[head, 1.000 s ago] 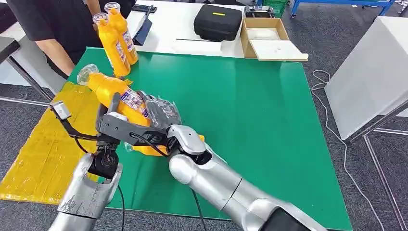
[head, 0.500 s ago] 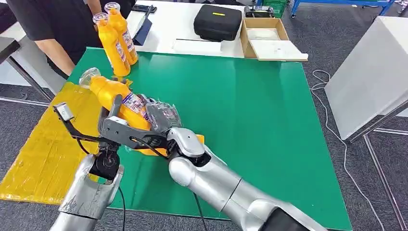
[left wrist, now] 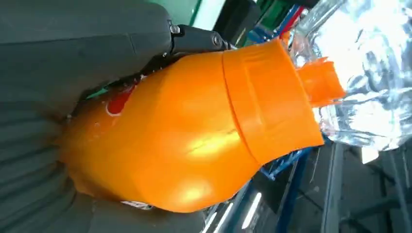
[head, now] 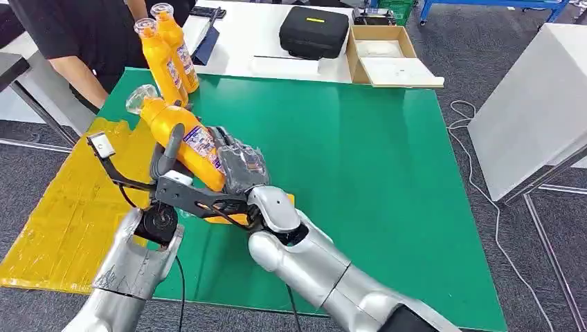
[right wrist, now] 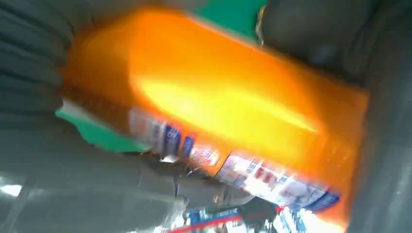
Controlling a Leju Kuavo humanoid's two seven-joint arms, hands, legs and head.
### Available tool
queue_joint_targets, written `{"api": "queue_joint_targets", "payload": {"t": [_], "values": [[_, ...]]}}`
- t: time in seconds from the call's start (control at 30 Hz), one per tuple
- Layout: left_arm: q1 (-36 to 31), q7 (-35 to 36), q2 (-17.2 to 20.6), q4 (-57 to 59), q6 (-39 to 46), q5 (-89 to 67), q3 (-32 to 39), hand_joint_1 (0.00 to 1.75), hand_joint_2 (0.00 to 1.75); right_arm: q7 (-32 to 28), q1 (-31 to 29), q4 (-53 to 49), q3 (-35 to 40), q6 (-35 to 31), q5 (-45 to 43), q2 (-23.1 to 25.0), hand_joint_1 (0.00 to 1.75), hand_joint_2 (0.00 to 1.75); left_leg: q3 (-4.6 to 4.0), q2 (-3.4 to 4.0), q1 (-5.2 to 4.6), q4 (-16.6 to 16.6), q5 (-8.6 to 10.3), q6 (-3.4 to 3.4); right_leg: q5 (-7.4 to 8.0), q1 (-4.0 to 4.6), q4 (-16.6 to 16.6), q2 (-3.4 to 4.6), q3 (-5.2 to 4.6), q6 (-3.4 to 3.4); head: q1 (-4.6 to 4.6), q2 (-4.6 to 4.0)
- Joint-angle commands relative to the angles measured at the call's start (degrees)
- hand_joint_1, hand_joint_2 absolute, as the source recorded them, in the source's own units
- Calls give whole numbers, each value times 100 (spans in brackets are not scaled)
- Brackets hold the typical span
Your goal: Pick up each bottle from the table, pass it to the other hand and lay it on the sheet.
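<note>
An orange bottle (head: 181, 135) with a clear cap is held tilted above the near left of the green table (head: 360, 159), cap pointing up and to the far left. My left hand (head: 174, 173) wraps its body from below and the left; in the left wrist view the bottle (left wrist: 194, 145) lies against that hand (left wrist: 73, 48). My right hand (head: 239, 164) grips the bottle's lower end from the right; the bottle (right wrist: 218, 107) is blurred beside this hand (right wrist: 29, 53) in the right wrist view. Two more orange bottles (head: 166, 62) stand at the table's far left corner. The yellow sheet (head: 62, 207) lies on the left part of the table.
A person in a black top (head: 76, 34) stands at the far left behind the standing bottles. A black case (head: 313, 31) and an open cardboard box (head: 384, 52) sit on the white table beyond. A white table (head: 533, 104) stands at the right.
Both hands have lifted the bottle and carried it a little to the right and away from me. Its cap now stands higher, nearer the two upright bottles.
</note>
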Motion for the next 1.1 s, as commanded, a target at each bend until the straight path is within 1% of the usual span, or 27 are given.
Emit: {"api": "queue_joint_targets", "payload": {"t": [0.03, 0.07, 0.1, 0.13, 0.23, 0.3, 0.4, 0.43, 0.47, 0.5, 0.53, 0.6, 0.63, 0.67, 0.7, 0.73, 0.77, 0.8, 0.83, 0.9, 0.97, 1.0, 1.03, 1.07, 1.1], "values": [[-560, -71, 67, 949, -257, 122, 100, 175, 175, -414, 539, -2249, -2557, 21, 771, -556, 0, 0, 19, -34, 7, 14, -13, -19, -23, 6, 10, -38, 35, -10, 0, 0], [-575, -73, 85, 996, -278, 148, 113, 175, 175, -456, 570, -2349, -2638, 6, 784, -597, 0, 0, 23, -34, 7, 17, -16, -22, -27, 5, 13, -38, 38, -12, 2, 0], [-569, -80, 107, 1005, -304, 166, 123, 175, 175, -524, 593, -2376, -2678, -29, 768, -628, 0, 0, 3, -35, 1, 2, 0, -9, -9, 0, 2, -28, 18, -5, 2, 0], [-564, -81, 121, 1004, -316, 172, 127, 175, 175, -551, 609, -2370, -2682, -39, 764, -645, 0, 0, 19, -45, 2, 7, -8, -16, -19, 1, 6, -36, 36, -9, 7, 0], [-560, -80, 122, 995, -318, 178, 131, 175, 175, -599, 645, -2320, -2656, -88, 776, -615, 0, 0, 6, -20, -4, -1, 1, -7, 2, 1, -5, -12, 19, 0, 2, 0], [-561, -80, 115, 989, -314, 177, 128, 175, 175, -602, 650, -2304, -2645, -107, 785, -599, 0, 0, 30, -20, 0, 4, -10, -22, -10, 5, 1, -18, 44, -6, 4, 0], [-561, -80, 115, 989, -314, 177, 128, 175, 175, -602, 650, -2304, -2645, -107, 785, -599, 0, 0, 5, -19, -4, 0, 2, -7, 4, 2, -3, -13, 15, 4, 0, 0], [-561, -80, 130, 983, -304, 178, 124, 175, 175, -599, 623, -2234, -2621, -106, 788, -606, 0, 0, 26, -23, -1, 5, -9, -20, -9, 4, 3, -19, 37, -4, 2, 0], [-560, -74, 159, 987, -315, 207, 133, 175, 175, -605, 592, -2168, -2584, -123, 812, -648, 0, 0, 36, -21, -1, 7, -14, -26, -15, 5, 7, -19, 45, -8, 0, 0], [-548, -73, 202, 988, -332, 235, 150, 175, 175, -644, 613, -2150, -2601, -163, 767, -663, 0, 0, 11, -15, -2, 1, -1, -10, 2, 3, -3, -10, 20, 2, 2, 0], [-504, -80, 257, 980, -363, 263, 181, 175, 175, -687, 659, -2126, -2596, -188, 752, -697, 0, 0, 28, -13, 1, 5, -9, -20, -7, 5, 2, -11, 36, -3, 0, 0], [-383, -92, 336, 876, -391, 308, 193, 175, 175, -818, 733, -2098, -2572, -315, 670, -754, 0, 0, 17, -10, 1, -3, -1, -10, 2, 2, -5, -7, 24, 3, 0, 0], [-260, -109, 394, 759, -367, 319, 227, 175, 175, -880, 769, -2096, -2544, -370, 622, -791, 0, 0, 52, -9, 4, 3, -18, -29, -15, 5, 1, -8, 58, -9, 2, 0], [-198, -157, 423, 695, -348, 308, 265, 175, 175, -927, 787, -2090, -2532, -418, 579, -816, 0, 0, 32, -5, 3, -4, -7, -16, -2, 4, -8, -2, 39, -1, 0, 0], [-151, -266, 466, 643, -296, 229, 311, 175, 175, -929, 784, -2079, -2500, -410, 574, -846, 0, 0, 44, -2, 4, -3, -13, -22, -7, 5, -7, 0, 50, -4, 2, 0], [-128, -389, 520, 602, -216, 125, 361, 175, 175, -955, 799, -2083, -2517, -443, 517, -848, 0, 0, 34, -1, 3, -5, -9, -17, -3, 4, -7, 2, 40, -1, 2, 0], [-157, -766, 599, 547, 96, -311, 460, 175, 175, -979, 797, -2064, -2491, -447, 494, -868, 0, 0, 32, 0, 2, -6, -8, -16, -2, 2, -8, 3, 38, -1, 0, 0], [-205, -957, 651, 531, 357, -515, 573, 175, 175, -979, 796, -2046, -2483, -442, 492, -868, 0, 0, 18, -2, 3, -2, -5, -12, 2, 4, -6, 2, 26, 2, 2, 0], [-277, -1051, 764, 529, 607, -694, 744, 175, 175, -1019, 774, -1991, -2466, -430, 451, -868, 0, 0, 32, 5, 7, 3, -14, -21, -5, 7, -1, 7, 38, -4, 0, 0], [-443, -1304, 955, 598, 1082, -1171, 1092, 175, 175, -1104, 709, -1833, -2424, -391, 338, -884, 0, 0, 13, 0, 7, 4, -6, -15, 2, 7, 0, 4, 20, -1, 2, 0], [-564, -1473, 1121, 659, 1393, -1478, 1433, 175, 175, -1159, 647, -1685, -2387, -366, 261, -891, 0, 0, 36, 11, 10, 13, -20, -30, -10, 9, 11, 13, 39, -11, 4, 0], [-633, -1720, 1179, 661, 1733, -1905, 1601, 175, 175, -1190, 610, -1594, -2343, -344, 224, -900, 0, 0, 7, 7, 10, 3, -3, -14, 6, 7, 0, 11, 13, -1, 2, 0], [-721, -2000, 1213, 549, 2255, -2580, 1835, 175, 175, -1220, 593, -1519, -2301, -337, 183, -903, 0, 0, 19, 13, 12, 8, -10, -22, 0, 9, 6, 15, 23, -6, 0, 0], [-752, -2054, 1228, 415, 2471, -3000, 2007, 175, 175, -1245, 589, -1466, -2274, -344, 151, -904, 0, 0, 10, 10, 16, 9, -6, -19, 3, 11, 4, 12, 17, -4, 4, 0], [-796, -2164, 1231, 291, 2866, -3652, 2122, 175, 175, -1264, 591, -1419, -2240, -325, 121, -908, 0, 0, 17, 9, 19, 13, -10, -26, -3, 12, 10, 10, 24, -8, 2, 0]]}}
